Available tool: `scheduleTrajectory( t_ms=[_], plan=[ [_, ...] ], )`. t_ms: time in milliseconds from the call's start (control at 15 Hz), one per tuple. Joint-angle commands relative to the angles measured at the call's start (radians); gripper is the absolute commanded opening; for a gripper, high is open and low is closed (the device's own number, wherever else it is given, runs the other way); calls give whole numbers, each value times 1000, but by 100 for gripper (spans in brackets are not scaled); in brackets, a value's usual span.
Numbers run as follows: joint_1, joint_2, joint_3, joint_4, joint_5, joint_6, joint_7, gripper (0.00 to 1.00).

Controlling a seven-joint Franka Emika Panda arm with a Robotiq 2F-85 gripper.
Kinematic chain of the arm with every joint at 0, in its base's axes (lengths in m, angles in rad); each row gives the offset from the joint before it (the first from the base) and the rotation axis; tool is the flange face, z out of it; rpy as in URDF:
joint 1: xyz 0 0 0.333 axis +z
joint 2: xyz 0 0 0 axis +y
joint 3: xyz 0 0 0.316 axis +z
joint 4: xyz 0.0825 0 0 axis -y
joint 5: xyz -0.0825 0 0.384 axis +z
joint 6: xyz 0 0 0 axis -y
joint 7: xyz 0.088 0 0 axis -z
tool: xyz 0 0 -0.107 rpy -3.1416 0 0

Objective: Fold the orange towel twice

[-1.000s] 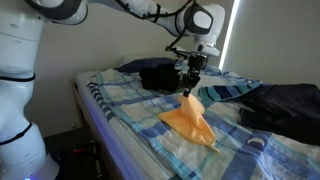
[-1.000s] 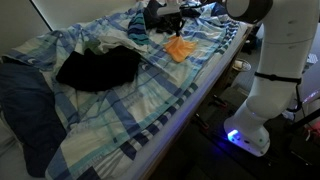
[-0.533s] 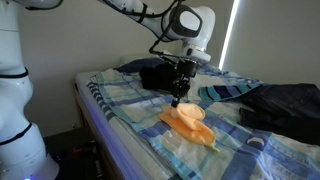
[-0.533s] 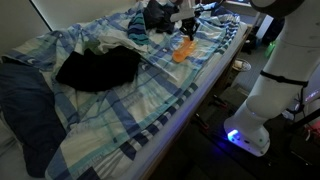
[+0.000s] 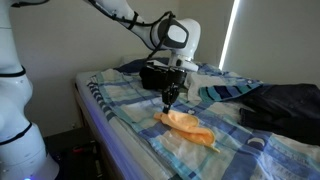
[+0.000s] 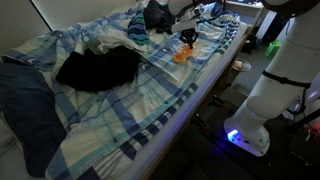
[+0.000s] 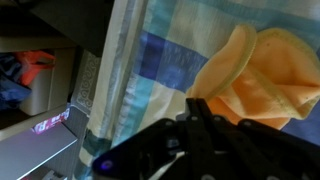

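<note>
Above orange towel, hand points down

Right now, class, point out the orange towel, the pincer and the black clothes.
orange towel [image 5: 190, 126]: an exterior view, middle of the cloth.
pincer [image 5: 167, 100]: an exterior view, between its fingertips.
black clothes [image 6: 98, 68]: an exterior view, middle of the heap.

no readable text

no word, number, brand or sign can be read in any of the three views. a small lit panel at the lower left of the wrist view is too blurred to make out any writing on it.
</note>
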Motion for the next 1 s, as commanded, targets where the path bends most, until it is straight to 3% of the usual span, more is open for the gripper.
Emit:
scheduleTrajectory(
  t_ms=[0,133,200,400,933],
  plan=[
    [-4,32,10,-24,103,92,8,5],
    [-3,70,11,-15,168,133,7,5],
    [-1,88,10,-10,189,147,5,29],
    [0,116,6,0,229,163,-1,39],
    [-1,8,-24,24,172,133,46,98]
  ],
)
